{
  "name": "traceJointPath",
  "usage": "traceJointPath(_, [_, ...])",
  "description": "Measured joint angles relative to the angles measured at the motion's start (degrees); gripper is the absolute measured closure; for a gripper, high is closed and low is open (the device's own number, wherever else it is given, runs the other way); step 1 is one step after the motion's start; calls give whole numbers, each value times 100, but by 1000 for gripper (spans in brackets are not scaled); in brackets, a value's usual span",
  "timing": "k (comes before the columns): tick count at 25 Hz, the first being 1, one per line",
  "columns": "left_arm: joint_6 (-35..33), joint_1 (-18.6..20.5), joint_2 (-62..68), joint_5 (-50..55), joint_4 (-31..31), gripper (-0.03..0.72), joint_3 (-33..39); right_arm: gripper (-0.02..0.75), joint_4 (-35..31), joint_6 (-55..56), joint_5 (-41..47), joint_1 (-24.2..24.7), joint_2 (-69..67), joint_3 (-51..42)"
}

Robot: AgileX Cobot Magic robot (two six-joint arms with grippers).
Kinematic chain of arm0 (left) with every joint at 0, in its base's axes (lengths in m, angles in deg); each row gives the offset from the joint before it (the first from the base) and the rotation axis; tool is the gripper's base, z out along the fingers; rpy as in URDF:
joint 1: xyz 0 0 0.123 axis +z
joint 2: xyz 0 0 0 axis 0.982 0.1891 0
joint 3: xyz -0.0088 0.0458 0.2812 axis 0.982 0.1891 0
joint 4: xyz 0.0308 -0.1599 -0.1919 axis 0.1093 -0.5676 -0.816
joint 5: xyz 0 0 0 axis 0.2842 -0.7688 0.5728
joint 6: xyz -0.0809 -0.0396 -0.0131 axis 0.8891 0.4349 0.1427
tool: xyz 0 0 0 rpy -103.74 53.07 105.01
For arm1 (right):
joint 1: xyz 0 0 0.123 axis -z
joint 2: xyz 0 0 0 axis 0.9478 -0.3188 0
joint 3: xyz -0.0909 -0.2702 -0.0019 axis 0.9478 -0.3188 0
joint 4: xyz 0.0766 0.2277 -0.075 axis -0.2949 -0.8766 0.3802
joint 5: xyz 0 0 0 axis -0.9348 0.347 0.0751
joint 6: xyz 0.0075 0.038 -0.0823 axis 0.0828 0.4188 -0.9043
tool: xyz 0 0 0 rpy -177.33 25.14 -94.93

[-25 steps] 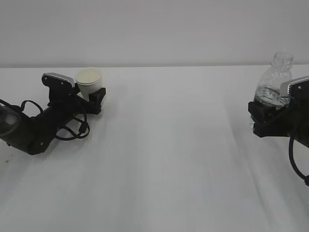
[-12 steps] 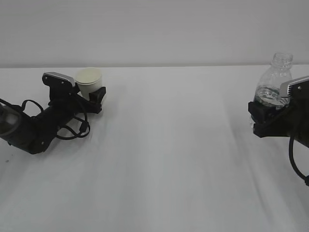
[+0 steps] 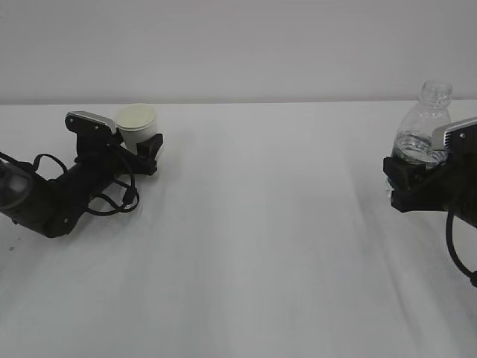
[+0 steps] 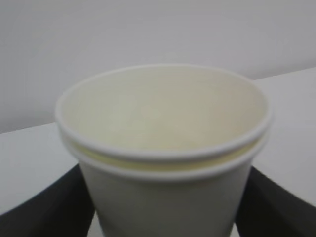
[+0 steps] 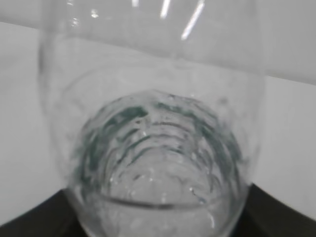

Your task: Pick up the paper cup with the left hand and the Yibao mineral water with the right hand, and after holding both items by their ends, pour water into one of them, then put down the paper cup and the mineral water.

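The white paper cup (image 3: 138, 119) stands upright at the far left of the table, and in the left wrist view the cup (image 4: 163, 197) fills the frame, its cream inside dry. My left gripper (image 3: 138, 145) lies low around its lower half, open, with black fingers (image 4: 49, 207) close on both sides and slim gaps low down. The Yibao mineral water (image 3: 426, 123) is upright at the far right, capless and part full of water. My right gripper (image 3: 410, 175) is shut on the bottle's (image 5: 158, 123) lower body. The bottle's base is hidden.
The white table (image 3: 261, 246) stretches between the two arms. A plain grey wall (image 3: 238, 45) runs behind its far edge. The left arm's black cables (image 3: 112, 198) loop onto the tabletop beside the cup.
The left gripper's fingers have drawn slightly closer to the cup. The cup, the bottle and the right arm have stayed where they were.
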Motion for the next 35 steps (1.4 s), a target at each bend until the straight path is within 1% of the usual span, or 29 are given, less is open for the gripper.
traceJointPath(7, [0, 0, -35, 0, 10, 193, 0, 303, 0, 0, 0, 0, 0, 0])
traceJointPath(14, [0, 58, -144, 0, 102, 214, 35, 303, 0, 0, 0, 0, 0, 0])
traceJointPath(18, [0, 58, -322, 0, 116, 239, 340, 303, 0, 0, 0, 0, 0, 0])
traceJointPath(22, [0, 68, -577, 0, 127, 247, 667, 303, 0, 0, 0, 0, 0, 0])
traceJointPath(35, [0, 99, -1381, 0, 366, 249, 1249, 303, 25, -5, 3, 0, 0, 0])
